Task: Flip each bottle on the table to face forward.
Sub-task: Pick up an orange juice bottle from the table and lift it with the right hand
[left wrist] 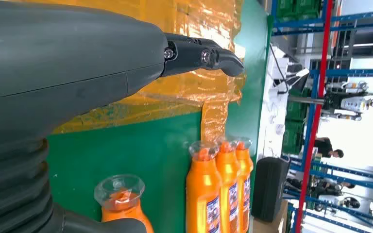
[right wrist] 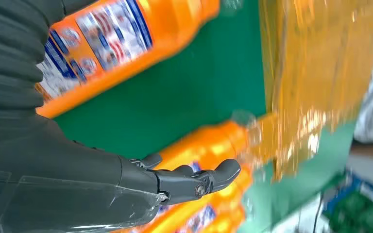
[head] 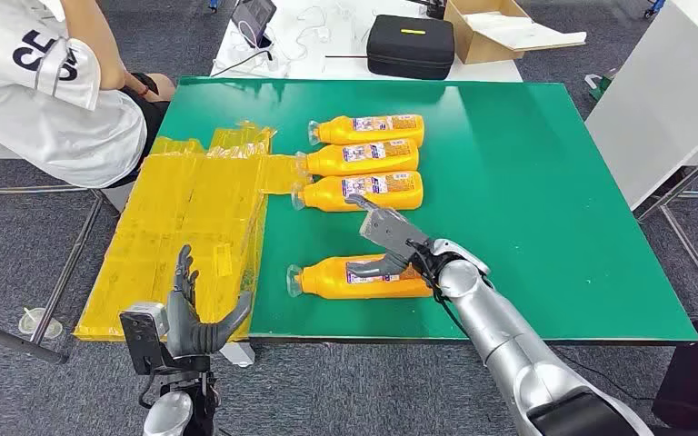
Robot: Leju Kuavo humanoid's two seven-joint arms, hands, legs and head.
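Left hand point(head: 202, 320) hung off table's near-left corner, fingers spread, holding nothing. Yellow film sheet point(head: 186, 227) covered green table's point(head: 545, 200) left edge. Three orange bottles point(head: 365, 160) lay side by side mid-table, labels up. Fourth bottle point(head: 359, 277) lay alone nearer front — right hand point(head: 389, 243) hovered above it, fingers apart, not gripping. Judged: the next move was closing on it.

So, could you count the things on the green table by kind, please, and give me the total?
Orange bottles: 4, all lying on their sides, three in a group and one nearer the robot under the right hand
Yellow plastic sheets: 1 crinkled mass, hanging over the green table's edge
Total: 5
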